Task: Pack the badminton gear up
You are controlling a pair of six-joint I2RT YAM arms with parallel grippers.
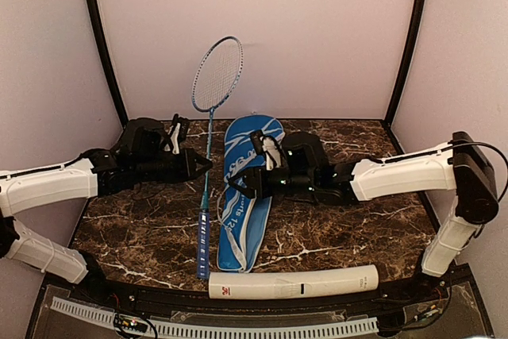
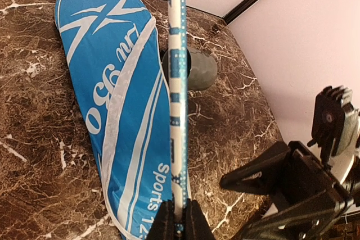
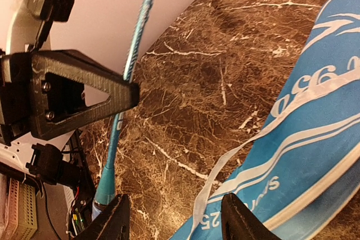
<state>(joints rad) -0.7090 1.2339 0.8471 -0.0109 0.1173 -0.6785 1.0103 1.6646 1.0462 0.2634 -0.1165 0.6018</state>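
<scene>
One racket point(image 1: 210, 129) stands tilted, its head leaning on the back wall and its handle point(image 1: 203, 236) down near the front. My left gripper point(image 1: 203, 163) is shut on its shaft point(image 2: 177, 111), fingertips pinching it point(image 2: 179, 220). The blue zip bag point(image 1: 246, 196) lies flat on the table just right of the racket point(image 2: 112, 111). My right gripper point(image 1: 238, 184) hovers open over the bag's left edge; its white trim strap point(image 3: 225, 178) and bare table show between the fingers point(image 3: 177, 223). The long white tube point(image 1: 294, 282) lies along the near edge.
A dark grey round object point(image 2: 199, 68) sits on the marble table point(image 1: 333, 228) by the bag's right edge, hidden under my right arm in the top view. Walls close off the back and both sides. The two grippers are close together, only the right one over the bag.
</scene>
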